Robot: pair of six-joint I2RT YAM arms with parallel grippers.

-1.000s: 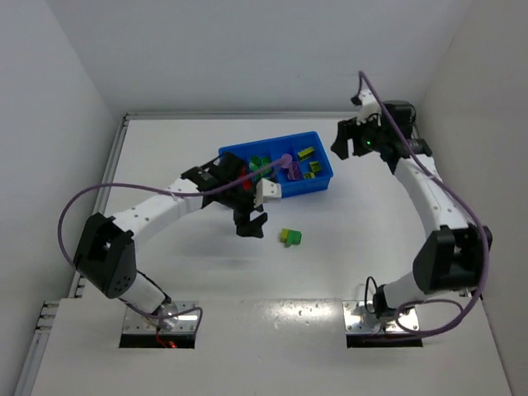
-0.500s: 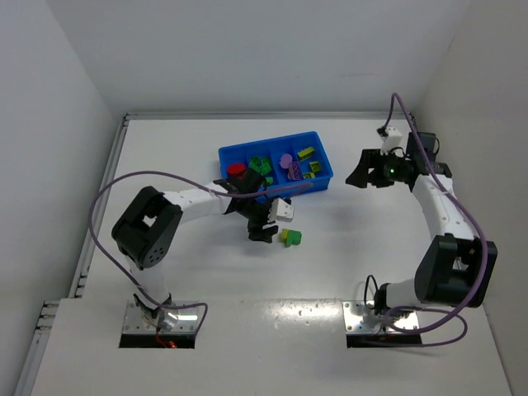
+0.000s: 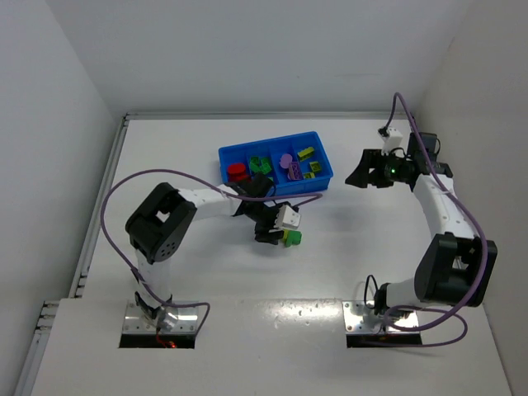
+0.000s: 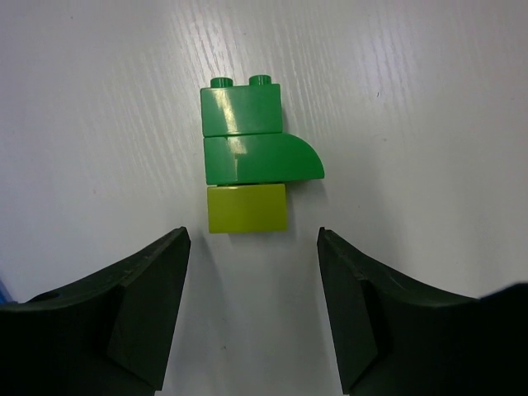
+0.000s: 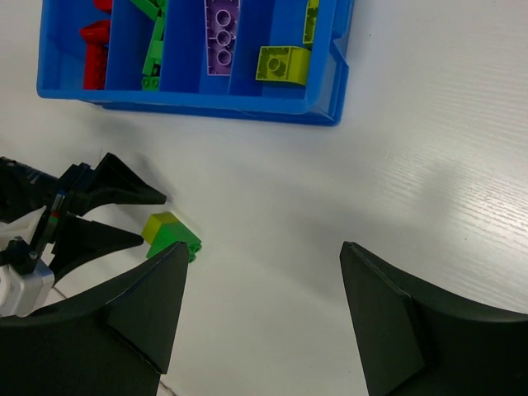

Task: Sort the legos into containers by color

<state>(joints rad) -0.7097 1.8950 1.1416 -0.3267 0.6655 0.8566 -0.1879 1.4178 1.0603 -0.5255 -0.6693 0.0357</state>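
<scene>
White tabletop (image 3: 346, 247), and the only loose legos I can see are one green-and-yellow stack (image 4: 247, 157) lying flat just on the near side of the blue tray (image 5: 214, 103) (two greens, with a yellow stuck on one end). Left gripper (image 4: 252, 239) hovers right at the yellow end, jaws wide with nothing between them. Looks like the reach-in for a pickup, so next it needs to slide forward and pinch. Right gripper (image 5: 262, 247) hangs off to the tray's right, also wide and empty.
</scene>
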